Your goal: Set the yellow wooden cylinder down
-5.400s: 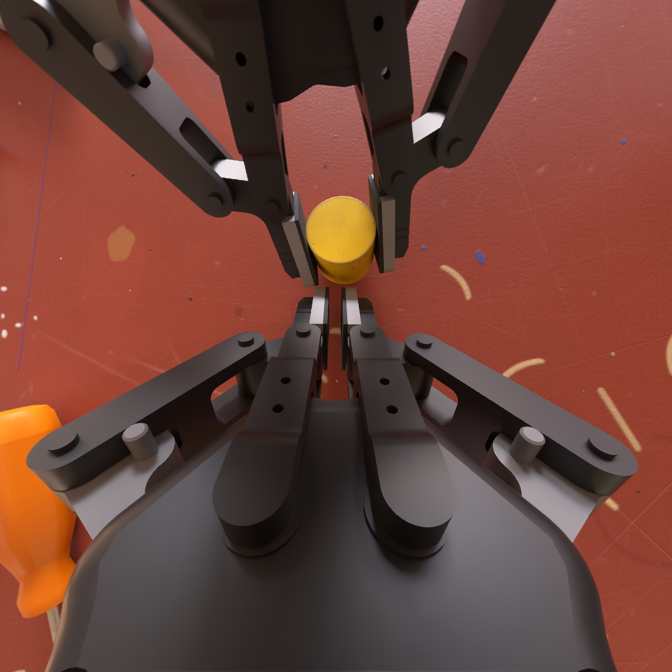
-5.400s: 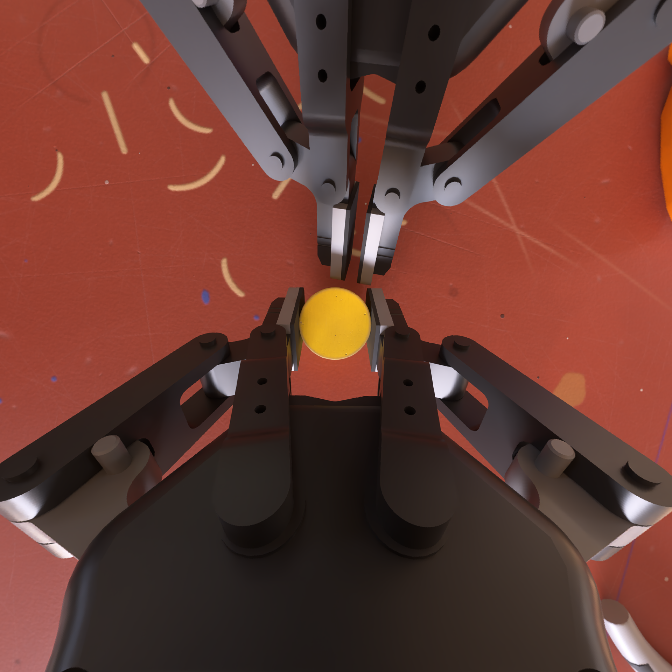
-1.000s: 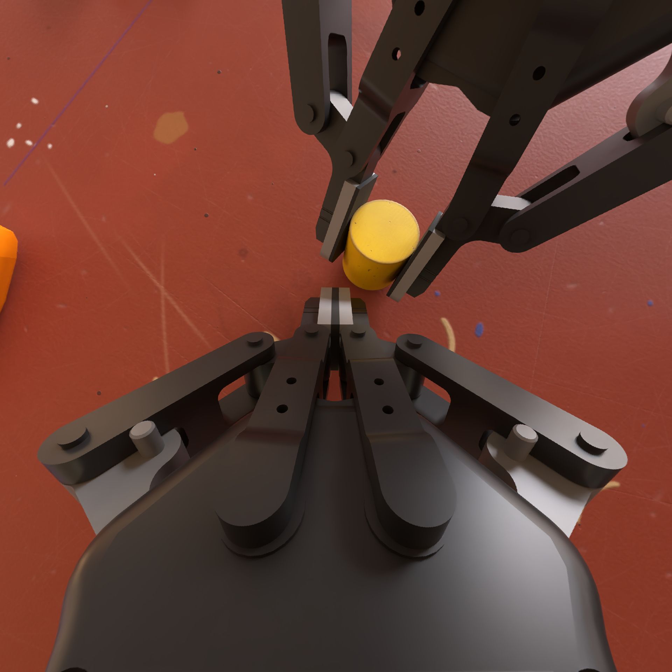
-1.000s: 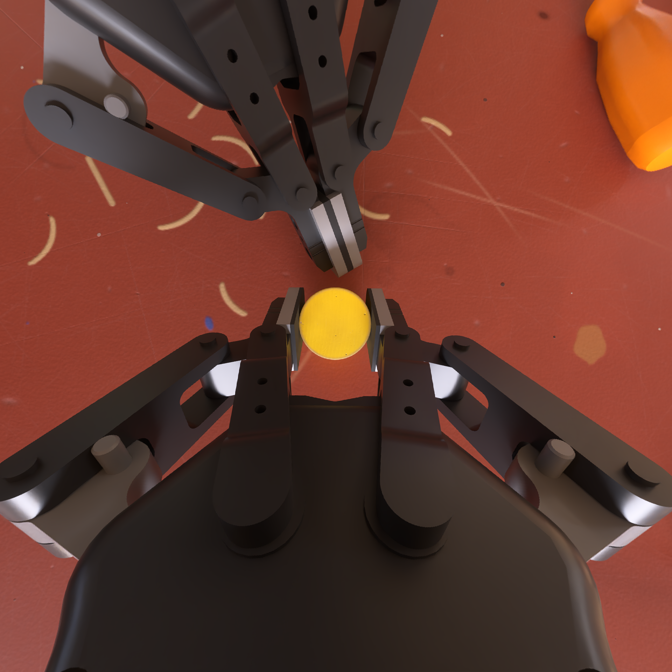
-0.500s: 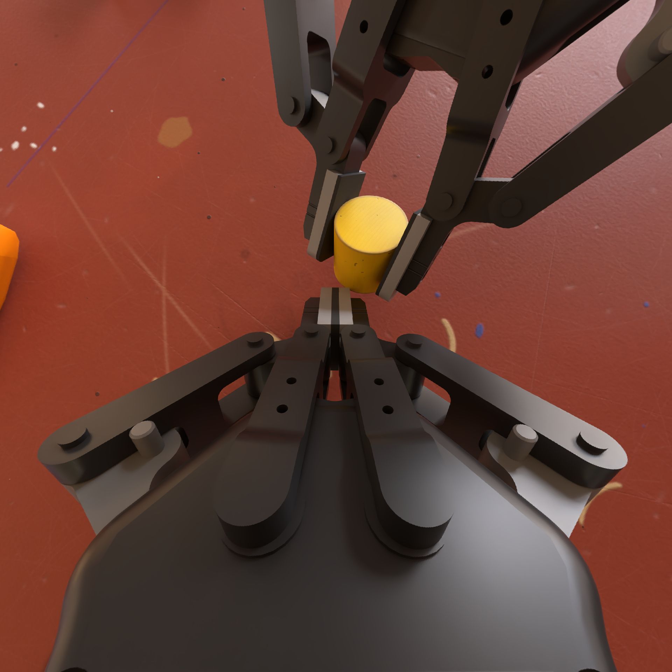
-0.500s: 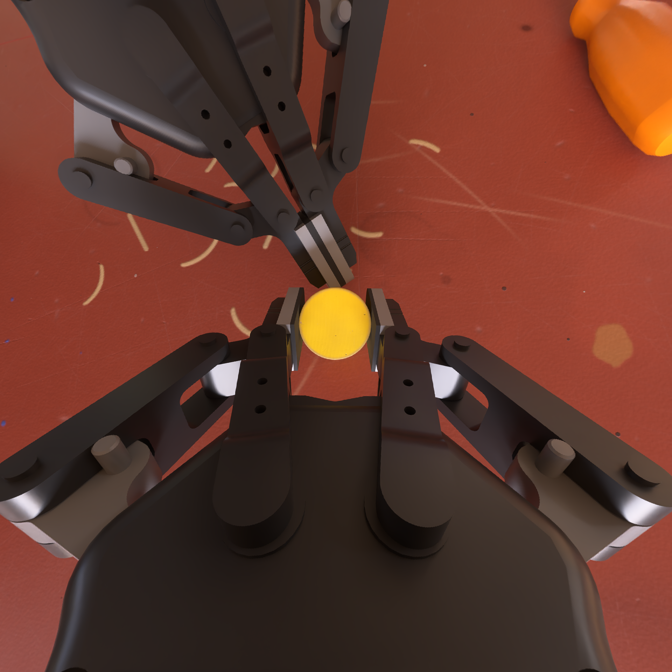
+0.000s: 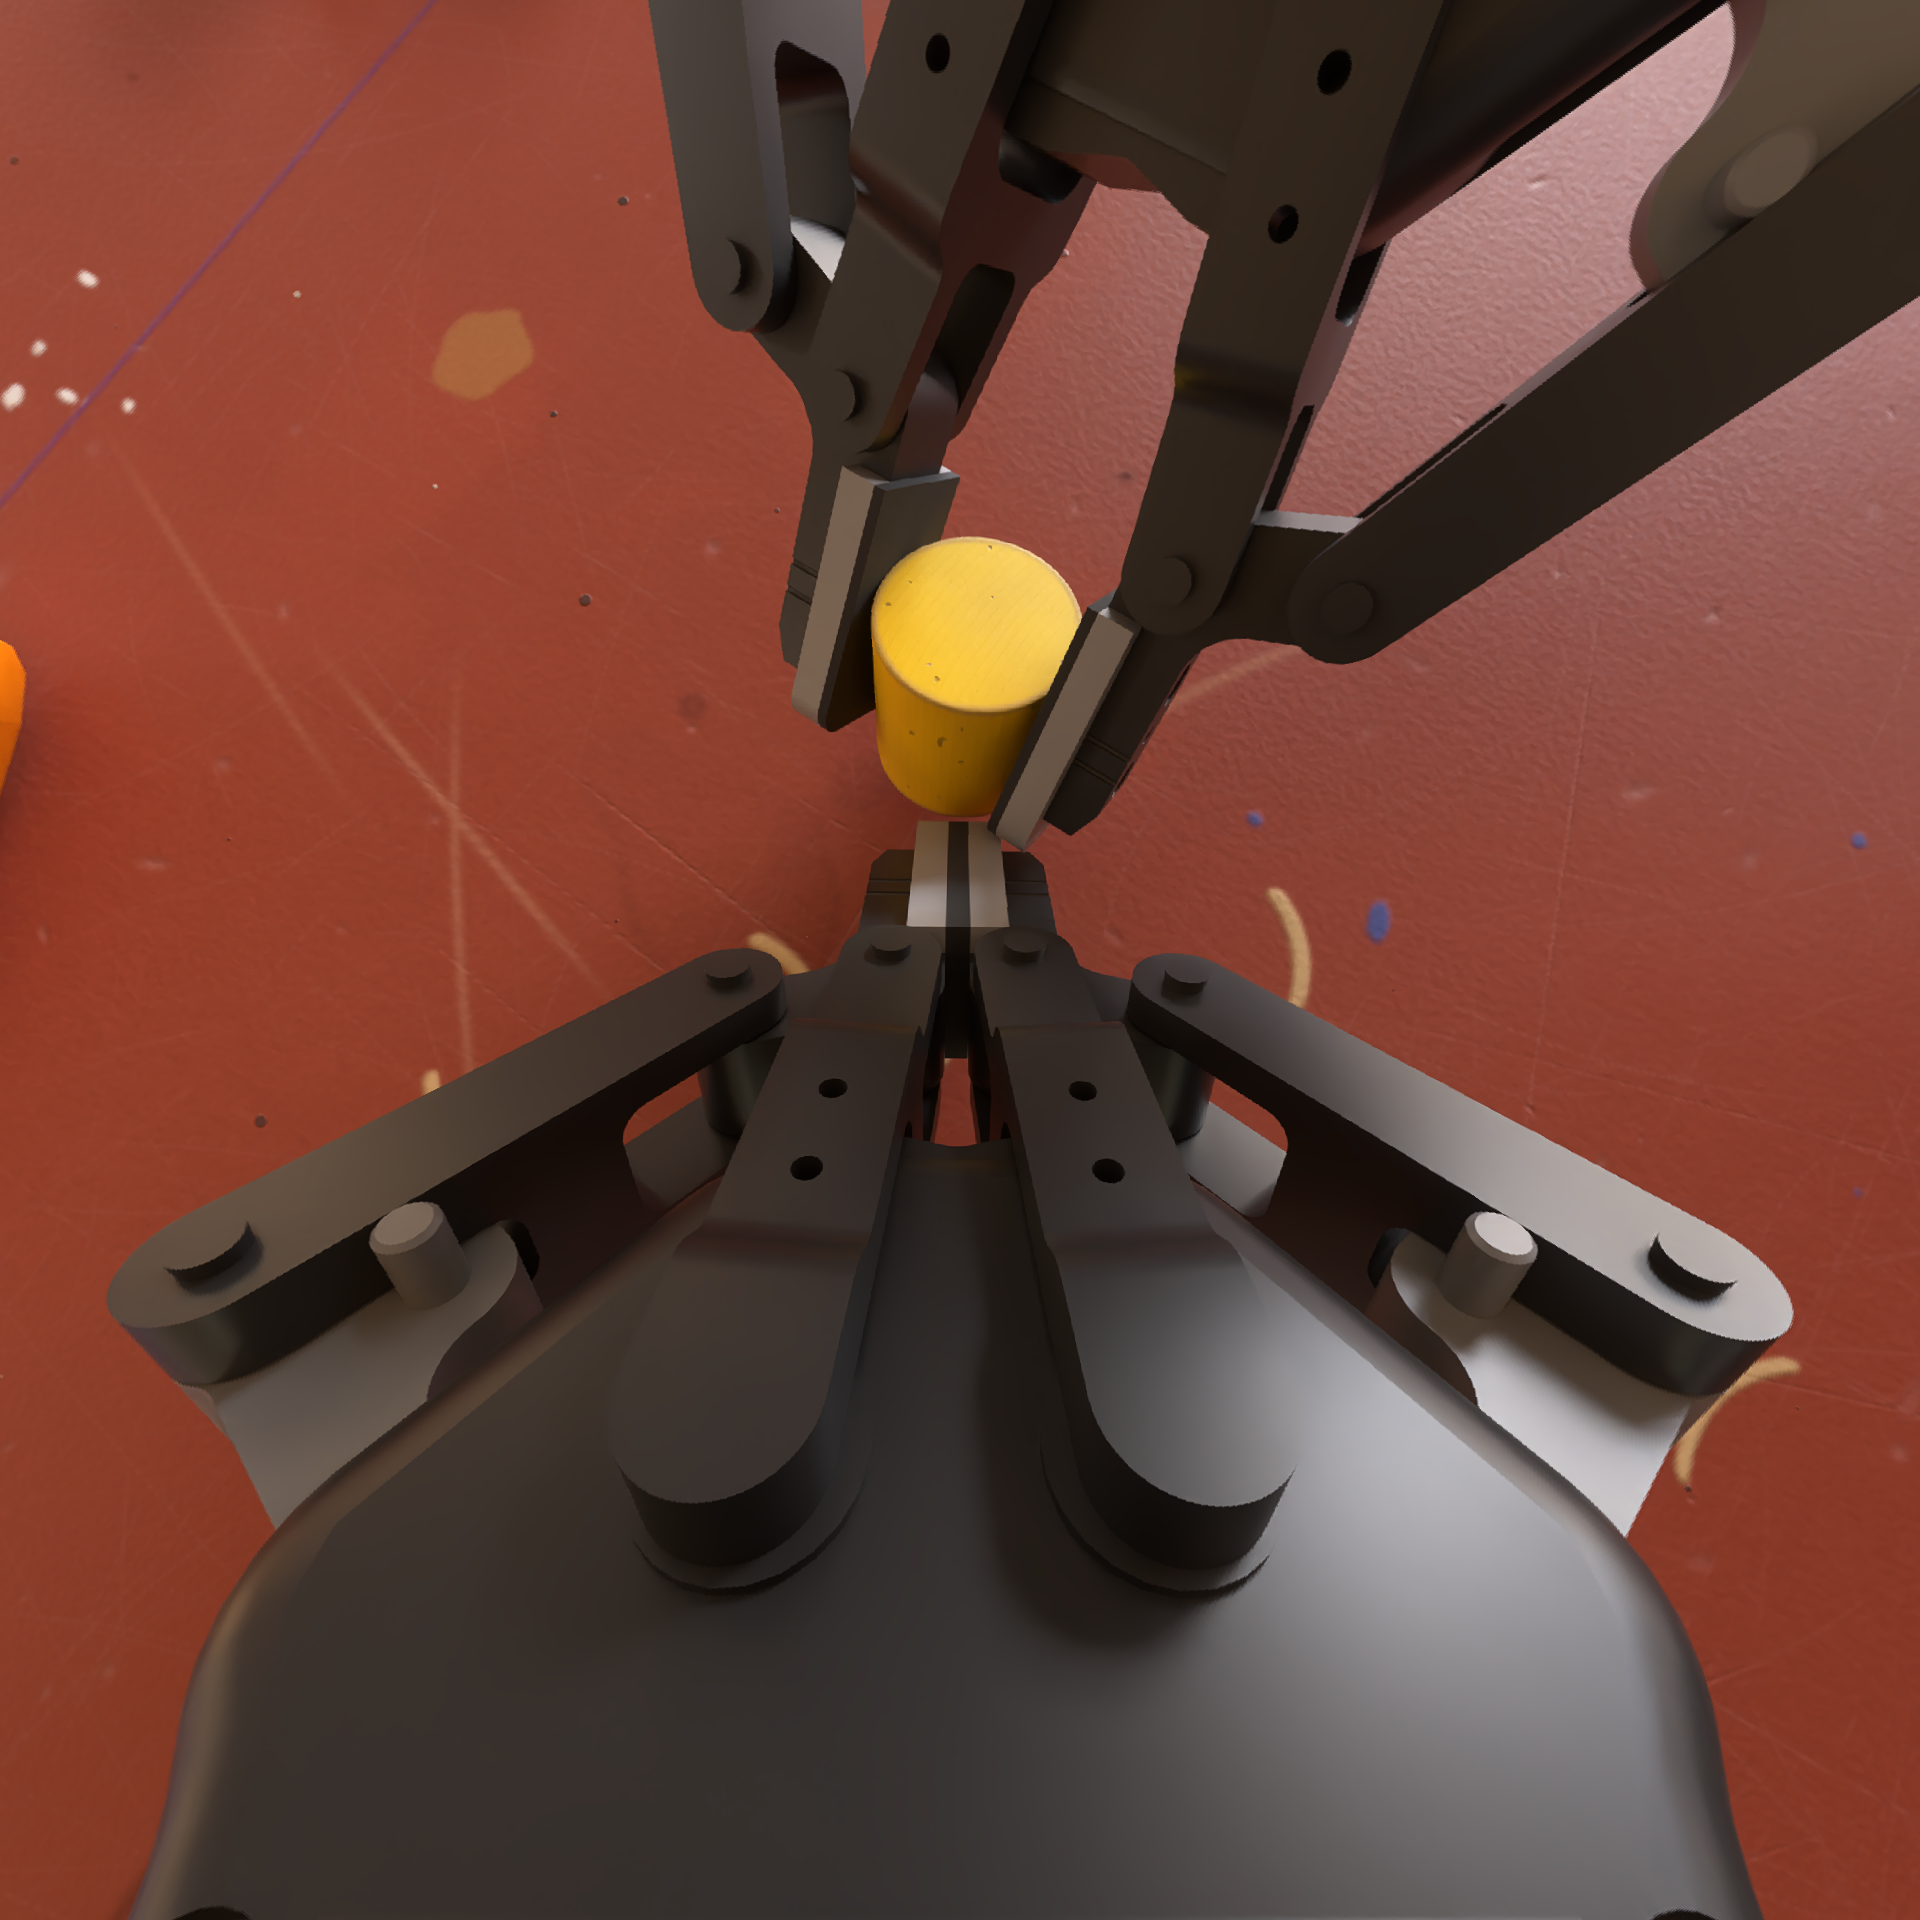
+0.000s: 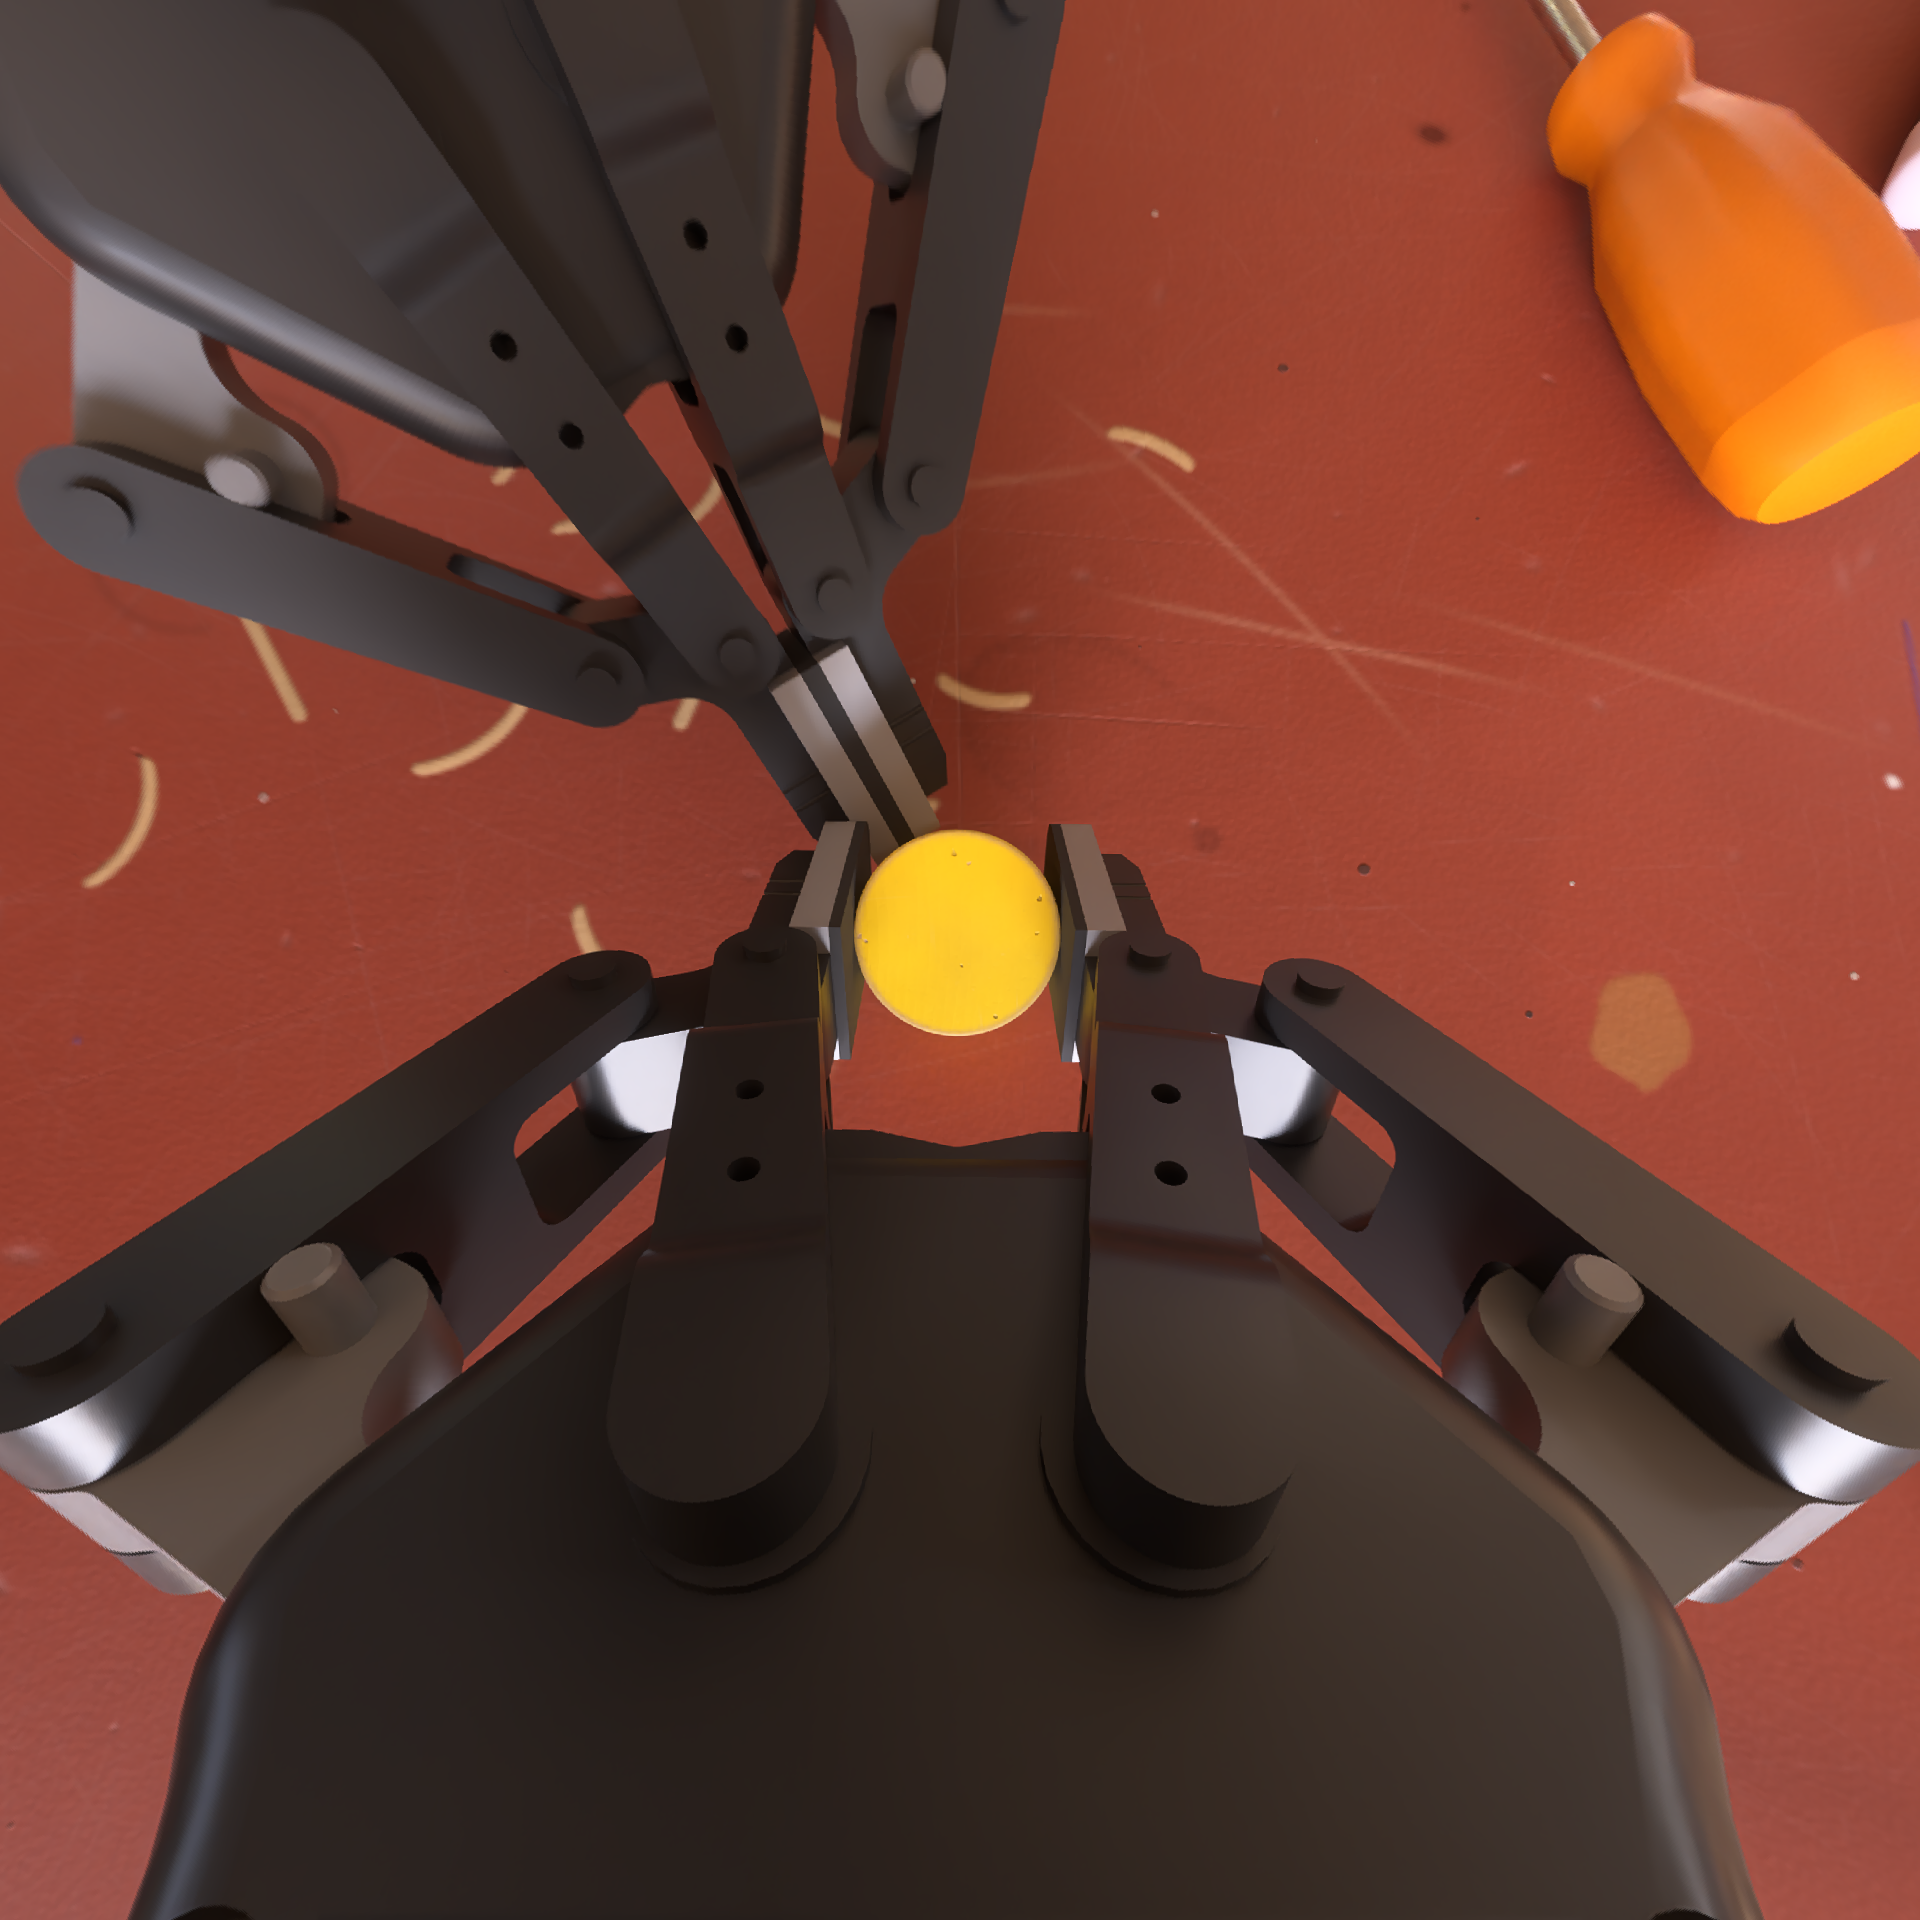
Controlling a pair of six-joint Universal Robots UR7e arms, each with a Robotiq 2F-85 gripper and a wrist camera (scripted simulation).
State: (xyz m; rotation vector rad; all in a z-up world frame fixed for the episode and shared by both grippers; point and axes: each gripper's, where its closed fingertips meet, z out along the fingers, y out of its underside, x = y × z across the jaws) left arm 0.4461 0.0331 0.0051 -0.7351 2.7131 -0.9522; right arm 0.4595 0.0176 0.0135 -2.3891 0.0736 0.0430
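Observation:
The yellow wooden cylinder (image 8: 956, 933) is held upright between the pads of my right gripper (image 8: 956, 935), which is shut on its sides, over the red-brown table. In the left wrist view the cylinder (image 7: 961, 675) sits between the right gripper's fingers (image 7: 1070, 717) just beyond my left gripper (image 7: 956, 883). My left gripper is shut and empty, with its pads pressed together. In the right wrist view its shut fingertips (image 8: 852, 743) point at the cylinder from the upper left, very close to it. I cannot tell whether the cylinder's base touches the table.
An orange screwdriver handle (image 8: 1745, 291) lies at the upper right in the right wrist view, and its edge (image 7: 8, 707) shows at the far left in the left wrist view. The red-brown table surface (image 7: 364, 727) bears scratches, specks and pale curved shavings (image 8: 468, 748).
The two grippers have drawn closer together, and the left one now nearly touches the cylinder. The orange handle has come further into the right wrist view. The right grip is unchanged, but the left gripper has closed from slightly open to fully shut.

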